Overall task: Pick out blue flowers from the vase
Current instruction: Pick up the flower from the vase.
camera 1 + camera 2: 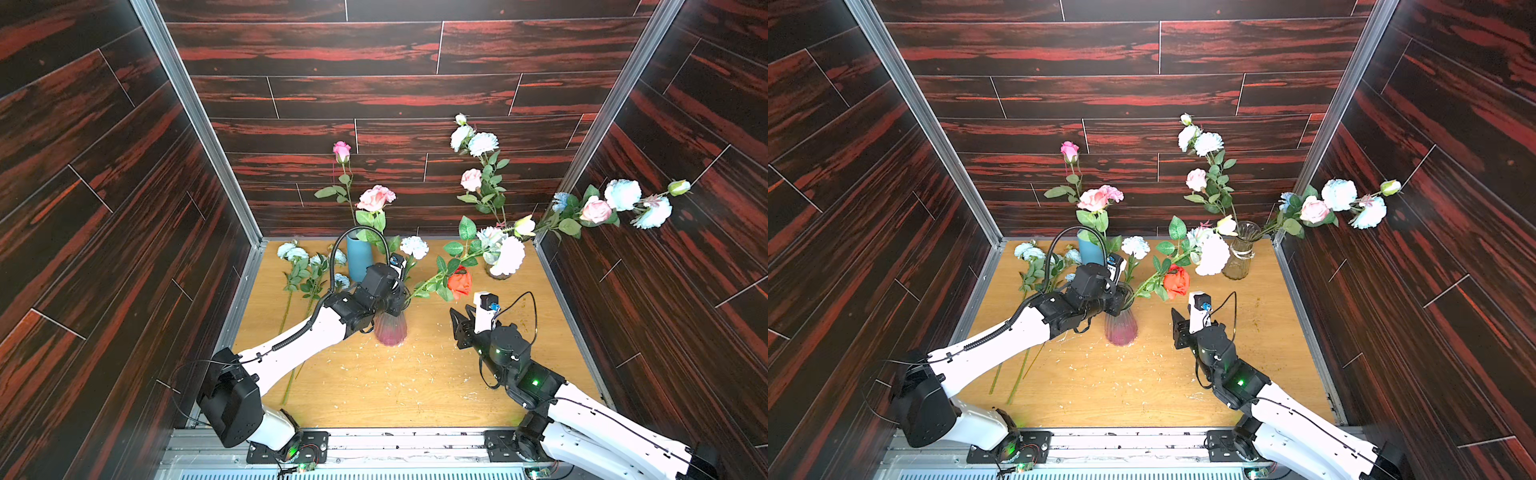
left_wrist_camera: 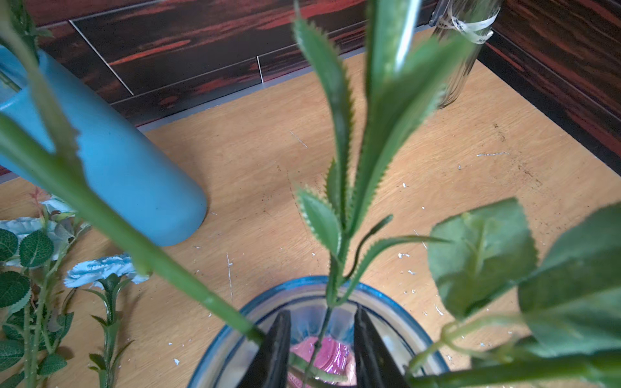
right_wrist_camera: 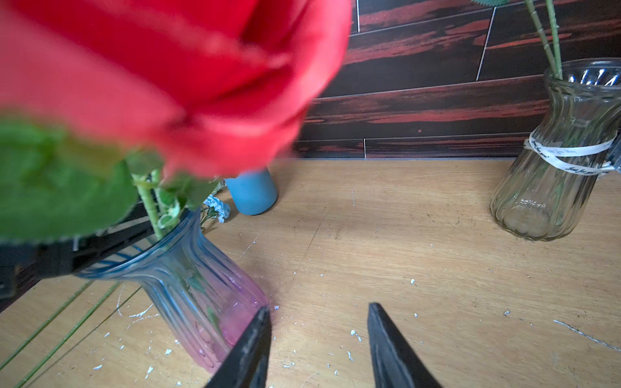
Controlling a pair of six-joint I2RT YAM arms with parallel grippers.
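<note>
The pink-and-blue glass vase stands mid-table. My left gripper hangs over its mouth, open. A thin green stem runs between the two fingers with a gap on each side. That stem carries a blue flower. Several more blue flowers lie on the table at the left. My right gripper is open and holds nothing, raised to the right of the vase.
A red rose leans right out of the same vase. Behind it stands a blue ceramic vase with pink roses. At the back right, a clear glass vase holds blue and pink blooms. Walls close in on three sides.
</note>
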